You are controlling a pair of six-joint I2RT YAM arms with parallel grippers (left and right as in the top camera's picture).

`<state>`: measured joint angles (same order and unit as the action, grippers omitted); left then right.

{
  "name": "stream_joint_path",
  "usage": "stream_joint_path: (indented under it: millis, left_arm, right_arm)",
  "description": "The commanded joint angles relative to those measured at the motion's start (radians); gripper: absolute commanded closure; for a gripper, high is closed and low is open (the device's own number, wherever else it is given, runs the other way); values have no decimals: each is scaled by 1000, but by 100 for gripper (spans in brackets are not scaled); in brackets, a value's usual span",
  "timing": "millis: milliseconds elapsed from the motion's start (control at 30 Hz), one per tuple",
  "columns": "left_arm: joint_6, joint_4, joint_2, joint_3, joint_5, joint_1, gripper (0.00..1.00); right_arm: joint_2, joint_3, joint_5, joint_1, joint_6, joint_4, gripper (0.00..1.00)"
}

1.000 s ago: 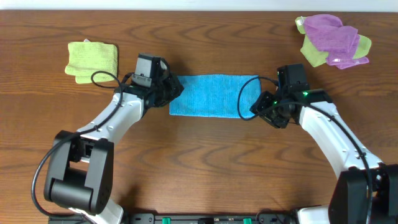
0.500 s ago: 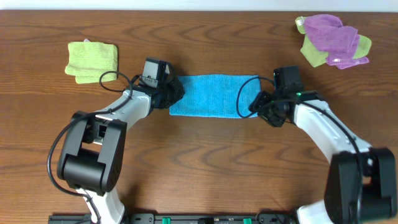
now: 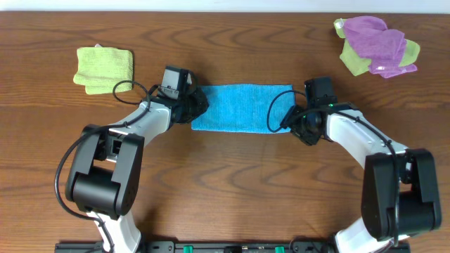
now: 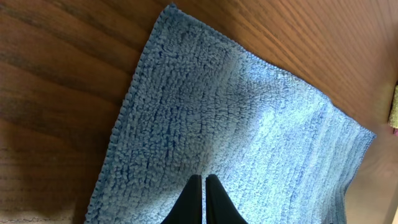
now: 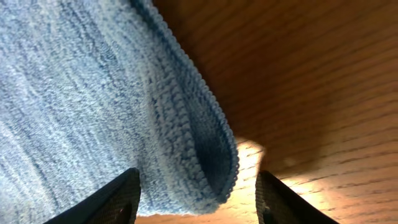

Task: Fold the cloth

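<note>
For the second fold, the right gripper (image 5: 198, 196), jaws apart, straddles one end of the sky-blue cloth (image 3: 239, 107) and must close; the left gripper (image 4: 203, 194) has its jaws together.

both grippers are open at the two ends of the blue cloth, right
Not quite. The right gripper is open, its fingers either side of the cloth's rolled edge. The left gripper is shut: the left wrist view shows its fingertips pressed together over the cloth. Each does sit at one end of the cloth.
</note>
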<state>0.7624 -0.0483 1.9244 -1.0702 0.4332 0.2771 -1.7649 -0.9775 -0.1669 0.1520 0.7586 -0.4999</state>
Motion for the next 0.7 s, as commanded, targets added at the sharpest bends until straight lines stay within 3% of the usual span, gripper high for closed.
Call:
stream_joint_path:
  millis: [0,433,667]
  left_arm:
    - [4,-4,18,-21,-19,5,94]
    - [4,-4,18,-21,-27,5,94]
    - [4,-18,18,-21,-35,5,94]
  right_arm:
    - [-7,5,46,5,14,2,40]
    - [-118,5,16,6,19,107,40]
    - [-134,5,-2,6,19,126,46]
